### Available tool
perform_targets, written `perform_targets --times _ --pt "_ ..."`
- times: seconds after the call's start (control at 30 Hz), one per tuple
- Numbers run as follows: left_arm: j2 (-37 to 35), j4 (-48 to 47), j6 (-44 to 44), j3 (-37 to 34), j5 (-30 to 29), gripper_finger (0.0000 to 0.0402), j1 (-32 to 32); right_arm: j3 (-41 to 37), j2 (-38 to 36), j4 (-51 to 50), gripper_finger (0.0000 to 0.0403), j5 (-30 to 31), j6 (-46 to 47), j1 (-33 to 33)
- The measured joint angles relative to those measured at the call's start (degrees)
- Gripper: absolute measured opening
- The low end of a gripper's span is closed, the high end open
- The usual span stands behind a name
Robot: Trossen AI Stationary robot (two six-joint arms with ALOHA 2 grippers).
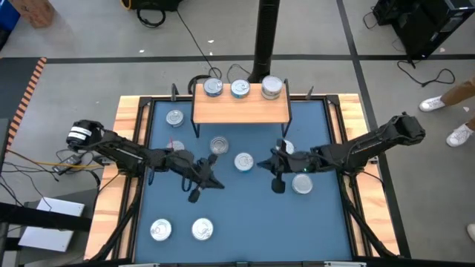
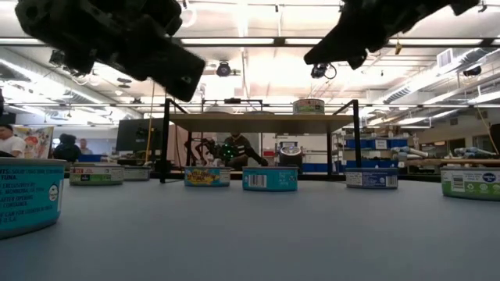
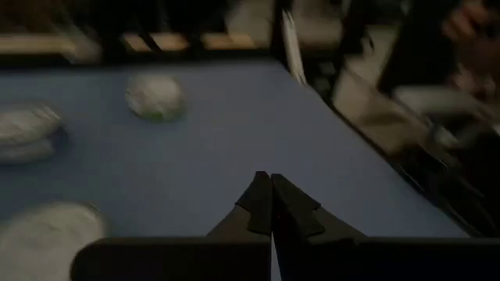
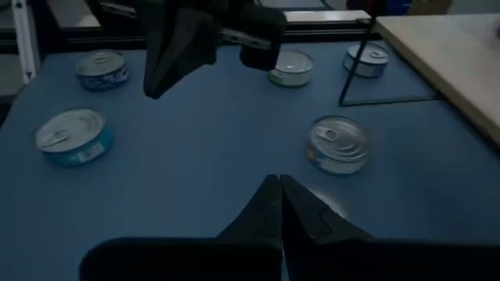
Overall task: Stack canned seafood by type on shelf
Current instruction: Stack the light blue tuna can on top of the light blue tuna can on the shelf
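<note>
The light-wood shelf (image 1: 241,108) stands at the far side of the blue mat. On it rest two single tins (image 1: 213,87) (image 1: 240,89) and a stack of tins (image 1: 272,87). More canned seafood lies flat on the mat, among it tins at mid-mat (image 1: 219,145) (image 1: 243,161), at the right (image 1: 302,183) and at the near left (image 1: 161,230) (image 1: 202,228). My left gripper (image 1: 215,182) (image 3: 271,204) hovers shut left of centre, holding nothing. My right gripper (image 1: 261,165) (image 4: 280,199) hovers shut right of centre, beside the middle tin (image 4: 338,143), also holding nothing.
Another tin (image 1: 174,117) sits by the shelf's left legs, and one (image 1: 286,148) is partly hidden under my right arm. Wooden rails (image 1: 126,148) border the mat. The two grippers face each other closely over the mat's middle. People show in the room beyond the table.
</note>
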Motion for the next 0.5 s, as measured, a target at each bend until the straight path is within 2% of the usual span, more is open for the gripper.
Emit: perform_targets --times 0.2,0.5 --pt "0.0 -19.4 1.7 6.4 0.2 0.0001 -6.1 -1.5 0.1 0.9 0.0000 3.8 3.1 4.5" --pt "0.0 -34.2 -1.7 11.4 -3.2 0.0000 -15.8 -1.6 0.2 1.1 0.0000 8.5 4.7 9.8"
